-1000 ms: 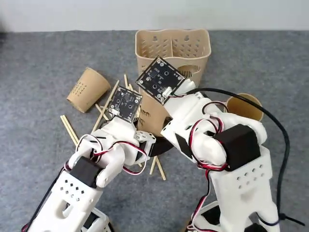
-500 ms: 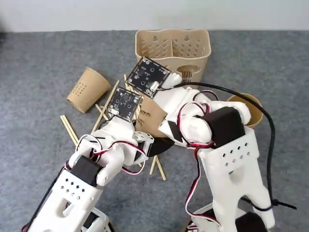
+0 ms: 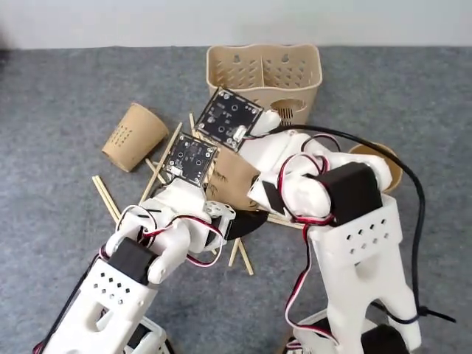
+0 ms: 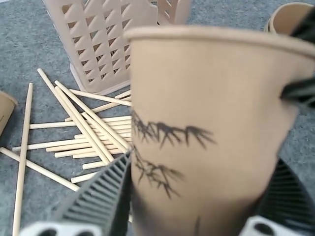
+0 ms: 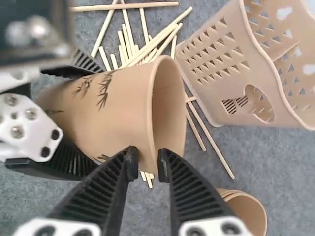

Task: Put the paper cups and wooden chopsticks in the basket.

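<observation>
Shared paper cup
Left gripper clasps its body; right gripper pinches its rim, seemingly off the tabletop.

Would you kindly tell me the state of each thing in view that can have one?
held cup, tipped sideways, gripped
left gripper, wide open around the held cup's body
right gripper, shut on the held cup's rim
loose cup, lying on its side on the table
third cup, on the table, partly hidden
chopsticks, scattered flat on the table
basket, upright on the table
</observation>
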You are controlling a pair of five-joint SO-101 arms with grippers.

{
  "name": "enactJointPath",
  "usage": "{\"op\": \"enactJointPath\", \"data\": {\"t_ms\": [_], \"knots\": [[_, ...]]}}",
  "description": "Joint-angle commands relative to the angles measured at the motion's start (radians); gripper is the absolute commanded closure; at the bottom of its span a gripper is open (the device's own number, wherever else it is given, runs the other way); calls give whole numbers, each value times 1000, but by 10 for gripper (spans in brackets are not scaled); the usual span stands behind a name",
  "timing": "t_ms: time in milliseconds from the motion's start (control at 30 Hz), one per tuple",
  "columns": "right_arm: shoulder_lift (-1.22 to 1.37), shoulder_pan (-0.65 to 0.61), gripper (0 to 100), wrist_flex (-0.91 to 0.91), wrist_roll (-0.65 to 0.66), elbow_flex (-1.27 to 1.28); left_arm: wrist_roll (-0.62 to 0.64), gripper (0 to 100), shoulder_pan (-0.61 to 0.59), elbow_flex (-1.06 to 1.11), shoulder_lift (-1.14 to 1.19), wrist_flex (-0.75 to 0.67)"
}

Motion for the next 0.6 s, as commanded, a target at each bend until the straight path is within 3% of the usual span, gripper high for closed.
{"op": "enactJointPath", "data": {"t_ms": [0, 300, 567], "knots": [[19, 51, 990, -25, 9, -21, -8, 624, 3, -21, -28, -5], [19, 179, 990, -58, 8, -21, 40, 622, -78, -41, -124, -46], [19, 189, 991, -51, 6, -21, 31, 622, -71, 10, -318, -44]]}}
